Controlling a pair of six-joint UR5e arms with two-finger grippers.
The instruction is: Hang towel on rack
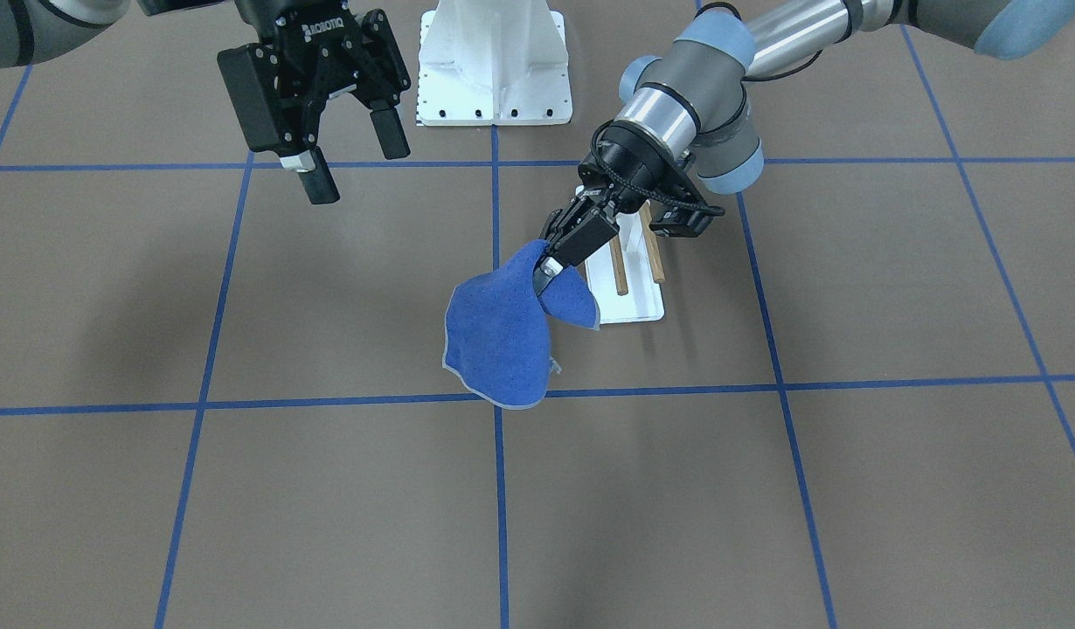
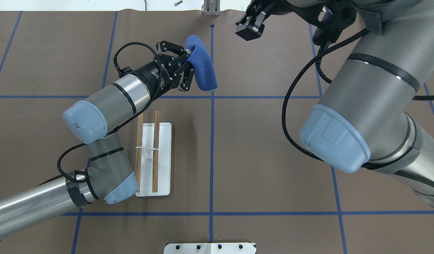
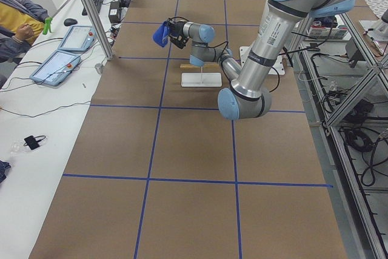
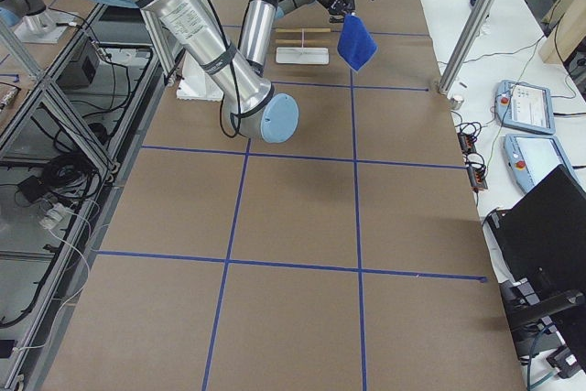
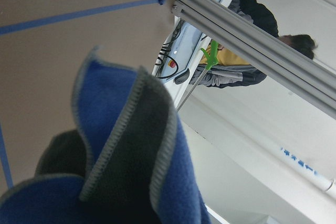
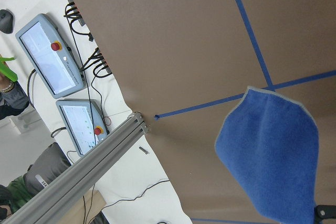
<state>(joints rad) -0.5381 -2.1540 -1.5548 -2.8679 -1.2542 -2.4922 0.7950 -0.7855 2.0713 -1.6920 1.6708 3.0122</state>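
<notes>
My left gripper is shut on the top of the royal-blue towel and holds it up, so the cloth hangs folded below the fingers. In the overhead view the left gripper and towel are beyond the far end of the rack, toward the table's centre line. The rack has a white base and two brown rods, both bare. My right gripper is open and empty, raised well off to the side. The towel also shows in the left wrist view and the right wrist view.
A big white bolted pedestal stands at the robot's side of the table, by the centre line. Blue tape lines grid the brown table. A metal post, operator pendants and people are beyond the table's far edge.
</notes>
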